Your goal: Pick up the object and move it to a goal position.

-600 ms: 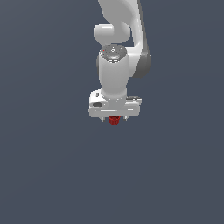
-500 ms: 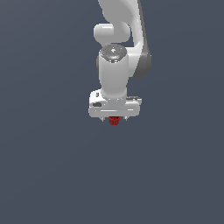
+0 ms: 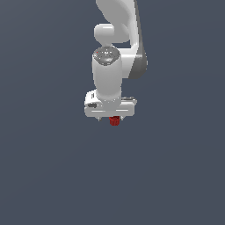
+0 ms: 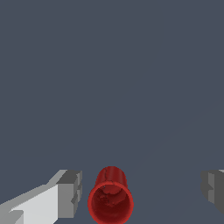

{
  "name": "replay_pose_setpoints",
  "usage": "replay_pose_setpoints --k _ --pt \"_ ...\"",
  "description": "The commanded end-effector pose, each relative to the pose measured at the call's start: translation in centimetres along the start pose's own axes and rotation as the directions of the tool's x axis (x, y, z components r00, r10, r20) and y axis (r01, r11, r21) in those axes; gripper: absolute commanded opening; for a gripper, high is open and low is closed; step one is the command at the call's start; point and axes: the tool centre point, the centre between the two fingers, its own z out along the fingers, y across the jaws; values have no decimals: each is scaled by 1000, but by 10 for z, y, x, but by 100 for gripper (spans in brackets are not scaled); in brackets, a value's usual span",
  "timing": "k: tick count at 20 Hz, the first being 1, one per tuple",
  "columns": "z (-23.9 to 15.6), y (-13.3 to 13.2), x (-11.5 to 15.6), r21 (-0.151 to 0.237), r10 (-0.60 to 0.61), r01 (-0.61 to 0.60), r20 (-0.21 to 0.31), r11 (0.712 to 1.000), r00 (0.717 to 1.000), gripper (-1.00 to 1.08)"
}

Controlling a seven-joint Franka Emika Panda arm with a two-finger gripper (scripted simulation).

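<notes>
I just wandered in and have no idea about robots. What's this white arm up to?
A white robot arm is reaching down over a small red cup. Its gripper is open, and the wrist view shows the cup between the two fingers, nearer one of them, with a gap on each side. So the cup is not gripped. In the exterior view the cup peeks out just under the gripper. No goal marker shows.
</notes>
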Motion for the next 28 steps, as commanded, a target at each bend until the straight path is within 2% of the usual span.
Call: replay_pose_setpoints --k 1,8,14,28 --pt "0 0 0 0 -2 2 1 1000 1000 100" --pt "3 -1 -2 0 1 -1 1 1000 1000 100" --pt "17 -5 -15 -4 13 -13 1 1000 1000 100" --pt "73 -19 -80 -19 67 -67 1 998 998 100"
